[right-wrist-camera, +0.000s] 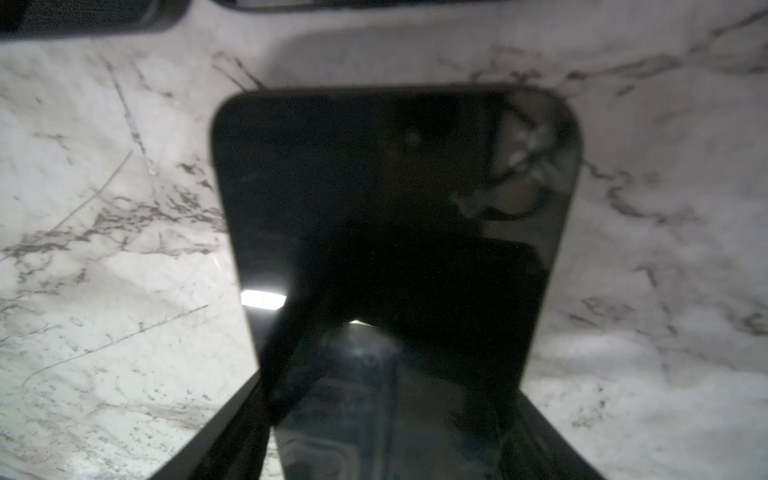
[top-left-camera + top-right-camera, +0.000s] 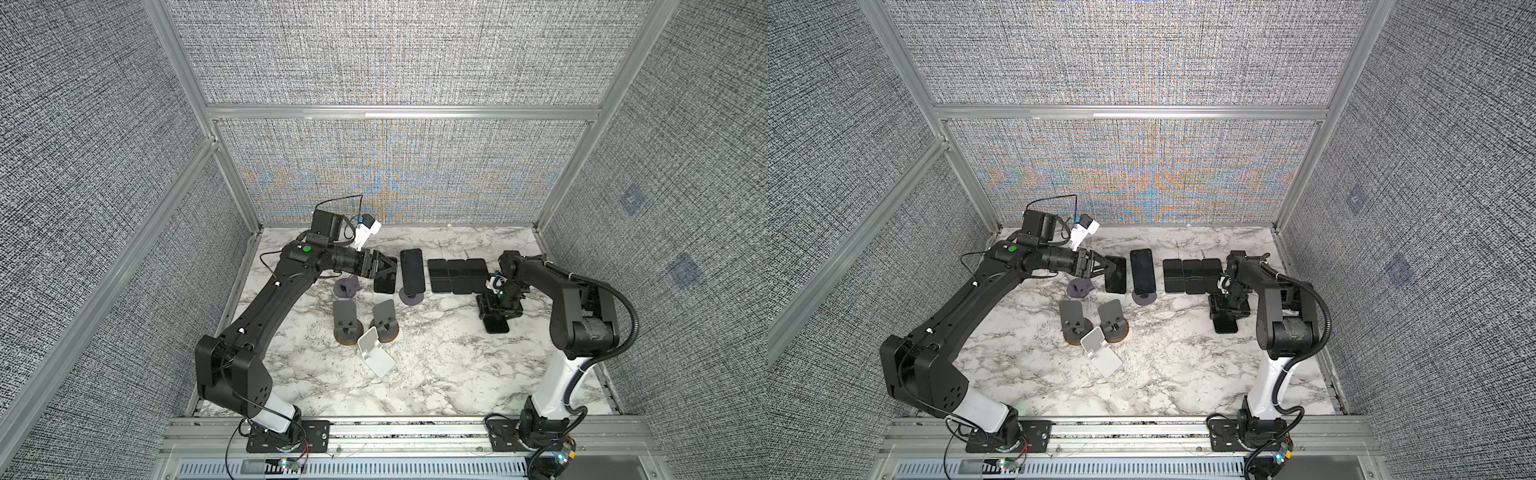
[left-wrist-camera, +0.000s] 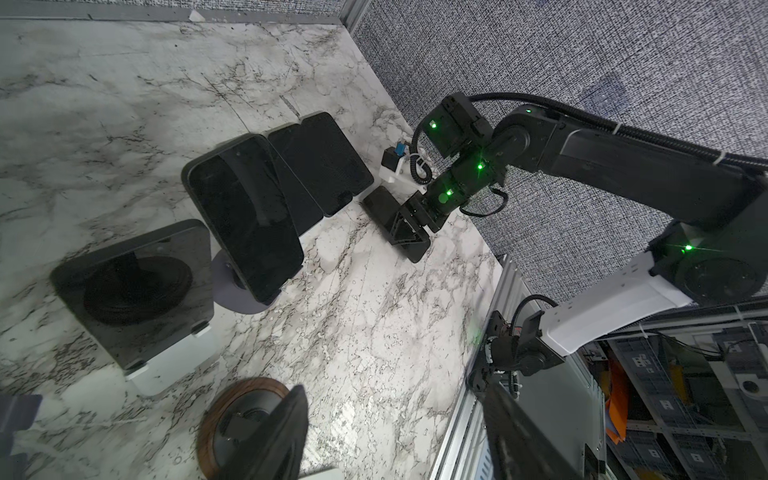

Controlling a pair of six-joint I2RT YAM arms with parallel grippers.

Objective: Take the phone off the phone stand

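Right pincer (image 2: 500,311) straddles a black phone (image 2: 497,326) flat on the marble (image 2: 436,353); I can't tell if it grips. Likely the set-down; next, I close the pincer again.

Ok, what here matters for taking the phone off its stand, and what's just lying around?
Job: phone on the white stand, phone on the purple stand, left gripper, right gripper, flat phone under it.
Lying about: three flat phones, four empty stands.

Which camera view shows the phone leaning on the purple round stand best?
The left wrist view: the phone is close and large, its whole dark screen visible, leaning on the purple stand. In both top views the phone is small, seen from above. The right wrist view does not show it.
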